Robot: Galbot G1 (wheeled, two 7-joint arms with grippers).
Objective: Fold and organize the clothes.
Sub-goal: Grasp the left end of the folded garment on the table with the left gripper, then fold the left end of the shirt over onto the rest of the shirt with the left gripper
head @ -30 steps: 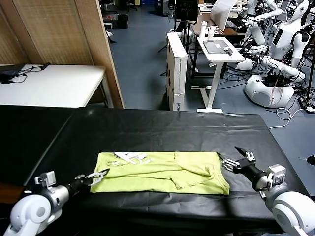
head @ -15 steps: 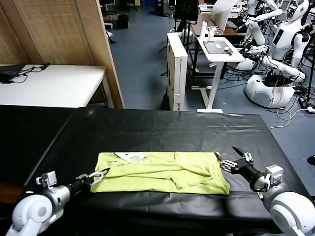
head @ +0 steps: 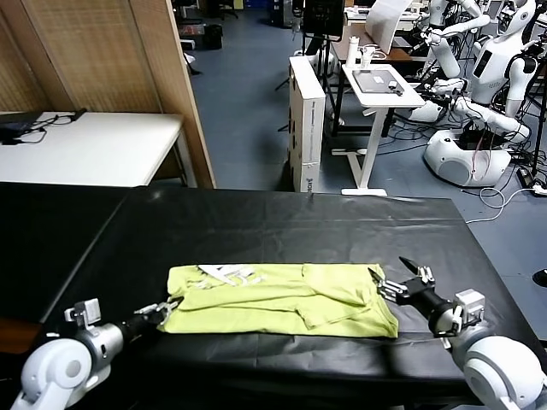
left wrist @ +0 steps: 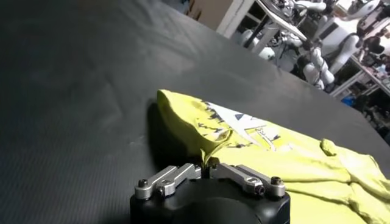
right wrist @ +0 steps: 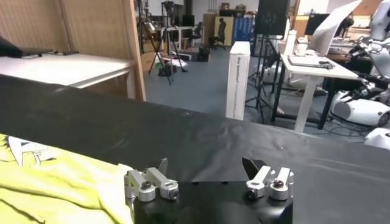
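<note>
Left tool [left wrist: 204, 172] pinches T-shirt [head: 282, 299] corner — right tool [head: 397, 280] gapes, empty.

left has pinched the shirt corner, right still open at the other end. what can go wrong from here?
1. The left gripper is shut on only a thin edge of the T-shirt; it may slip out when lifted.
2. The right gripper is open beside the far end, not holding; a one-sided pull could drag the folded layers askew across the black table.
</note>
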